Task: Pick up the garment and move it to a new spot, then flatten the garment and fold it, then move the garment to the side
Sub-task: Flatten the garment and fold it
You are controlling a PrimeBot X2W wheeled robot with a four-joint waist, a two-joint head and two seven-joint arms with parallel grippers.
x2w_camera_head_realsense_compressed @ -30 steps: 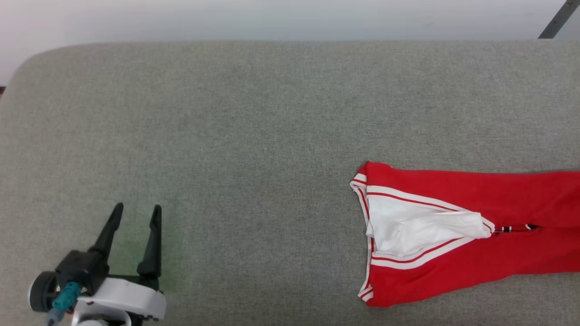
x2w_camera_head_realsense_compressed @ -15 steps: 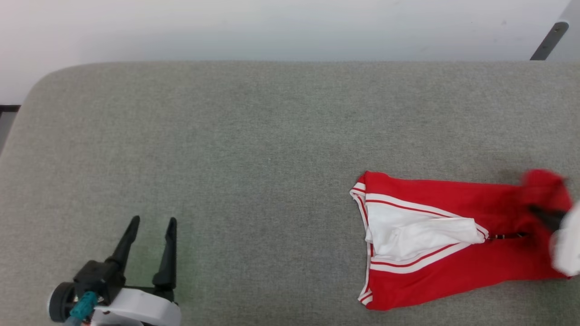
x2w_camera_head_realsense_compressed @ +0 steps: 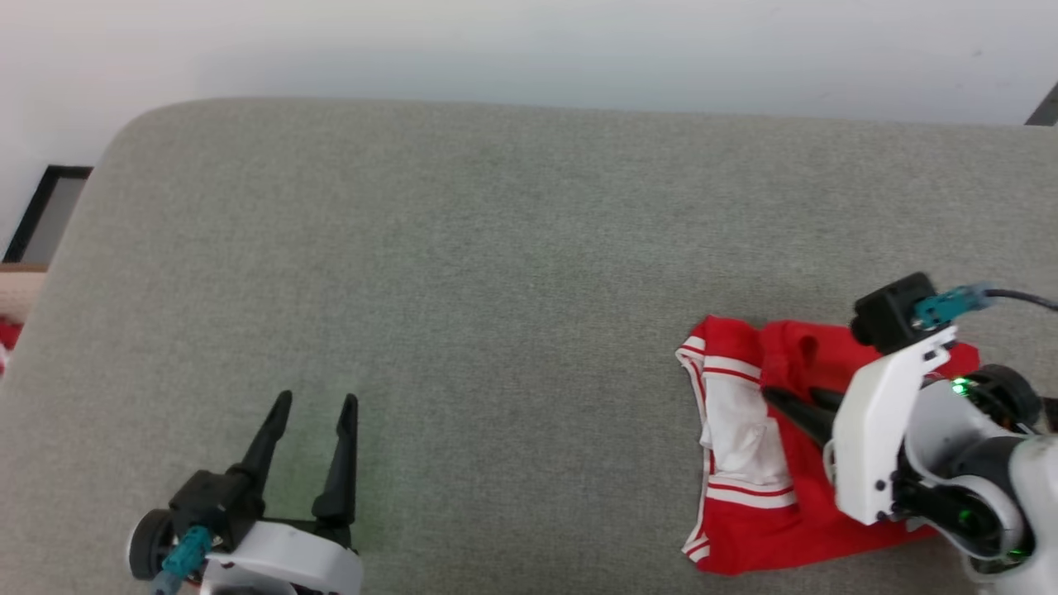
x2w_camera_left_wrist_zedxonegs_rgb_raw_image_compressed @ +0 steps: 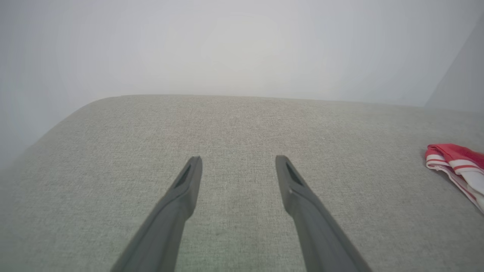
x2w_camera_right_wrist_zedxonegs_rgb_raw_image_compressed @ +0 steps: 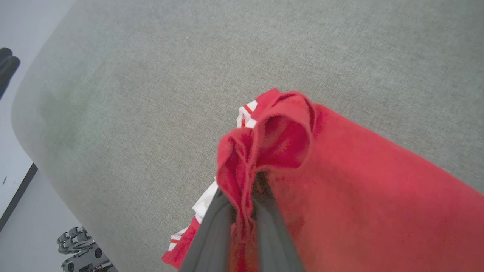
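Nearest, at the lower left, the left gripper point(x2w_camera_head_realsense_compressed: 318, 399) with two long dark fingers stands spread wide and empty over the grey woven-fabric padded surface point(x2w_camera_head_realsense_compressed: 496, 248). At the lower right, the right gripper point(x2w_camera_head_realsense_compressed: 789, 395) is pinched tight on a bunched red fold of the small red jersey garment with white sleeves and striped trim point(x2w_camera_head_realsense_compressed: 760, 537). The garment lies on the surface's right side, apparently lengthwise left to right, well apart from the left gripper. The right arm is nearer, and open fabric lies leftward. Beyond is a pale wall point(x2w_camera_head_realsense_compressed: 529, 49).
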